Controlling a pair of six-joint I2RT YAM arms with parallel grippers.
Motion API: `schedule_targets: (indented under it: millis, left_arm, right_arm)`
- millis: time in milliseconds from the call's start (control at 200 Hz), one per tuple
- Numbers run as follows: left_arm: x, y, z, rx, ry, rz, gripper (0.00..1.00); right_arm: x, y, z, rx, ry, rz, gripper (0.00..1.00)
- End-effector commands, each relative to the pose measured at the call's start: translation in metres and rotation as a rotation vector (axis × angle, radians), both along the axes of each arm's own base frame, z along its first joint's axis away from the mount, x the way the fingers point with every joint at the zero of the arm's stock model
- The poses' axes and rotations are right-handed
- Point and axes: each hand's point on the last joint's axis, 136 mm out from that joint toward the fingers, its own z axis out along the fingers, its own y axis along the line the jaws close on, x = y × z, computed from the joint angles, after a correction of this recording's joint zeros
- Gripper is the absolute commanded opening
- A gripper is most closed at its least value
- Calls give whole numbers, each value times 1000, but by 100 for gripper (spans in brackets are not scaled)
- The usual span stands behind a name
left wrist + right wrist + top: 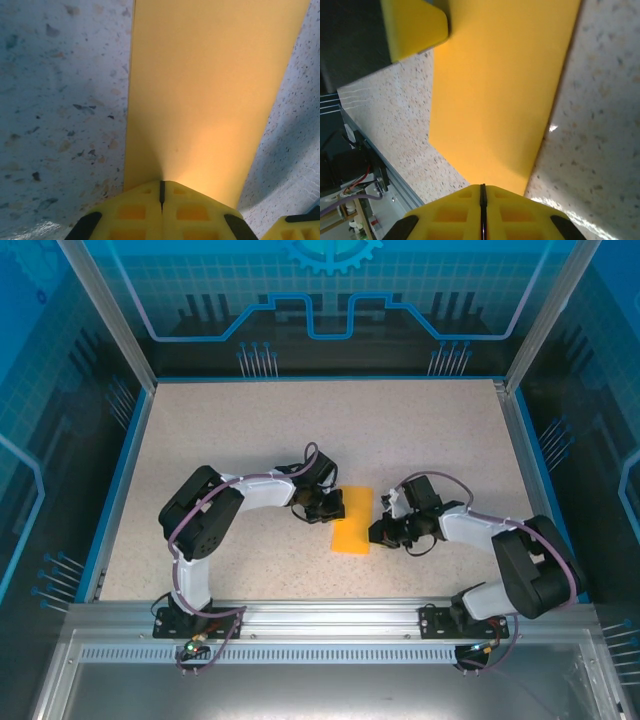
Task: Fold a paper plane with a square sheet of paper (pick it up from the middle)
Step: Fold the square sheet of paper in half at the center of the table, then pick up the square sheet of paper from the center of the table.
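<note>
On my feed the speckled table (250,430) carries the orange-yellow paper (352,523) about mid-surface, folded to a narrow strip running away from me. My left gripper (161,186) has its jaws together on the strip's left edge, where the paper lies flat at the fingertips. My right gripper (482,189) is likewise closed, tips at the right edge, though I can't tell if it grips.
</note>
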Motion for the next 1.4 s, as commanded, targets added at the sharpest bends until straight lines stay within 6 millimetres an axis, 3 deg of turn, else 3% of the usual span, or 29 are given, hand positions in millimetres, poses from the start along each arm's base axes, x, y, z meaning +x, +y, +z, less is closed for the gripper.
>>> schedule_targets:
  millis: [0, 175, 380, 620, 730, 905, 975, 1065, 1165, 1396]
  left_arm:
    - [-15, 13, -21, 78, 64, -3, 0]
    - [-15, 12, -22, 78, 67, 0, 0]
    - [-14, 12, -21, 78, 65, -2, 0]
    - [-14, 11, -20, 78, 64, -1, 0]
    - [-13, 9, -17, 70, 62, -3, 0]
    - [-8, 0, 6, 13, 30, -17, 0]
    - [-4, -5, 24, -23, -1, -19, 9]
    - [2, -1, 51, -26, -72, -10, 22]
    - [5, 6, 74, -44, -125, 10, 32]
    - [2, 23, 71, -156, -56, 69, 45]
  right_arm:
    - [-6, 9, 1, 22, -1, 13, 10]
    - [-9, 22, -6, 23, 18, 51, 11]
    - [-20, 13, -32, -30, 74, 42, 9]
    - [-28, 5, -42, -60, 93, 35, 9]
    - [-26, 8, -37, -44, 82, 36, 8]
    - [-4, 4, -6, -63, -16, 1, 12]
    - [6, -8, 6, -134, -75, -24, 23]
    - [19, -31, 13, -249, -109, -100, 27]
    - [30, -30, 23, -223, -132, -121, 34]
    - [43, -11, 18, -169, -92, -98, 33]
